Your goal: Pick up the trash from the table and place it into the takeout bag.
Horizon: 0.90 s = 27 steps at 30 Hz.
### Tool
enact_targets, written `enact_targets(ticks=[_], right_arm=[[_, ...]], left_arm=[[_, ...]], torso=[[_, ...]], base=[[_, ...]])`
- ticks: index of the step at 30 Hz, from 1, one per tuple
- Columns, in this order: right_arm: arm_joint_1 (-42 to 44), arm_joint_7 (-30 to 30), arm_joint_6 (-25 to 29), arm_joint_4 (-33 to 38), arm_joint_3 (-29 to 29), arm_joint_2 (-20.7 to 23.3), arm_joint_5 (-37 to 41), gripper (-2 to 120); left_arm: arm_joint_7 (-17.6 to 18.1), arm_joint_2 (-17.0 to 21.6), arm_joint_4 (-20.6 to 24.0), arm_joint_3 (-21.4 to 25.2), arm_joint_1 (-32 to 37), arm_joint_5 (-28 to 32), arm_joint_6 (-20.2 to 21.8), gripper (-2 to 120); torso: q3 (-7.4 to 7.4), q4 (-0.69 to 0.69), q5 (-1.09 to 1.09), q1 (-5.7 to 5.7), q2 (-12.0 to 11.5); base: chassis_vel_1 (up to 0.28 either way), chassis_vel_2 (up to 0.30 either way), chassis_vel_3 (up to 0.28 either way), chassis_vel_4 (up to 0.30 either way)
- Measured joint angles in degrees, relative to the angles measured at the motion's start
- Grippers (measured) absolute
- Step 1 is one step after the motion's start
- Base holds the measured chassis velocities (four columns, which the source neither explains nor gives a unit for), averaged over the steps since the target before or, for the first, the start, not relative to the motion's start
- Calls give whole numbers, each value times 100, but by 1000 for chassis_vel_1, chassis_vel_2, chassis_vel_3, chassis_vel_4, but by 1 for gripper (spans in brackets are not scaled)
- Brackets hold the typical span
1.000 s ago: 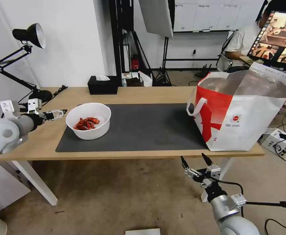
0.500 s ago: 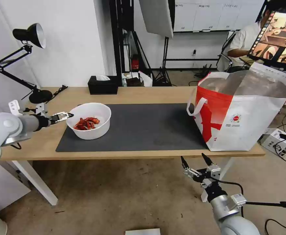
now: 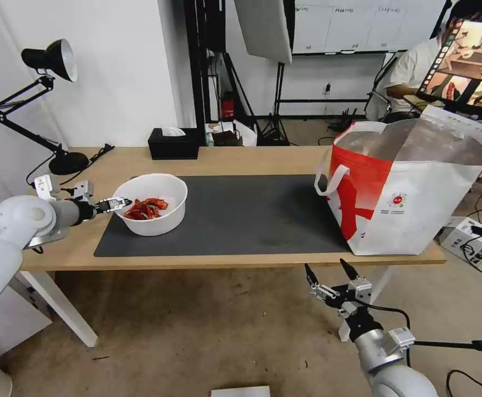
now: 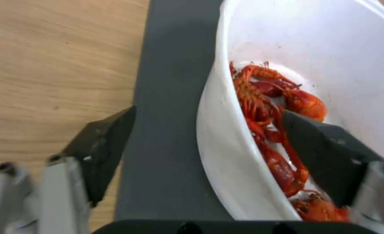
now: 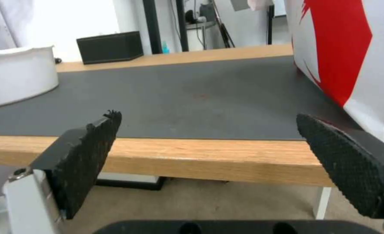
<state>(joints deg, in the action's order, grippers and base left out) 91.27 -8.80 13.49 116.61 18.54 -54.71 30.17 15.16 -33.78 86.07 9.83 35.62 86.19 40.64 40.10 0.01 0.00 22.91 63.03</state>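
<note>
The white bowl [image 3: 150,204] of red food scraps [image 4: 270,130] sits on the left end of the dark grey mat [image 3: 241,212] on the table [image 3: 241,160]. Its near wall stands between the spread fingers of the left gripper [image 4: 209,152]: one finger [image 4: 103,146] is outside over the mat, the other [image 4: 326,156] inside above the scraps, neither pressing the wall. The takeout bag [image 3: 411,193] stands open at the table's right end, well apart. The right gripper [image 3: 331,275] is held level in front of the table's front edge, fingers spread wide and holding nothing.
</note>
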Motion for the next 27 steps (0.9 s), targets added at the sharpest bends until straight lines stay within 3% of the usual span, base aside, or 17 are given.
enact_targets(ticks=[10,13,18,20,23,27], right_arm=[[0,0,0,0,0,0,0,100],[0,0,0,0,0,0,0,100],[0,0,0,0,0,0,0,100],[0,0,0,0,0,0,0,100],[0,0,0,0,0,0,0,100],[0,0,0,0,0,0,0,100]], left_arm=[[13,-65,-5,-50,-3,294,73,51],[36,-97,-60,-46,0,360,80,34],[62,-98,-105,-41,-3,366,59,23],[97,-93,-101,-34,-6,405,-7,10],[188,-82,-49,-34,5,460,-87,0],[243,-70,16,-27,28,496,-172,0]], torso=[[0,-1,0,0,0],[0,-1,0,0,0],[0,0,0,0,0],[0,-1,0,0,0],[0,-1,0,0,0],[0,0,0,0,0]], base=[[0,0,0,0],[0,0,0,0],[0,0,0,0],[0,0,0,0],[0,0,0,0],[0,0,0,0]])
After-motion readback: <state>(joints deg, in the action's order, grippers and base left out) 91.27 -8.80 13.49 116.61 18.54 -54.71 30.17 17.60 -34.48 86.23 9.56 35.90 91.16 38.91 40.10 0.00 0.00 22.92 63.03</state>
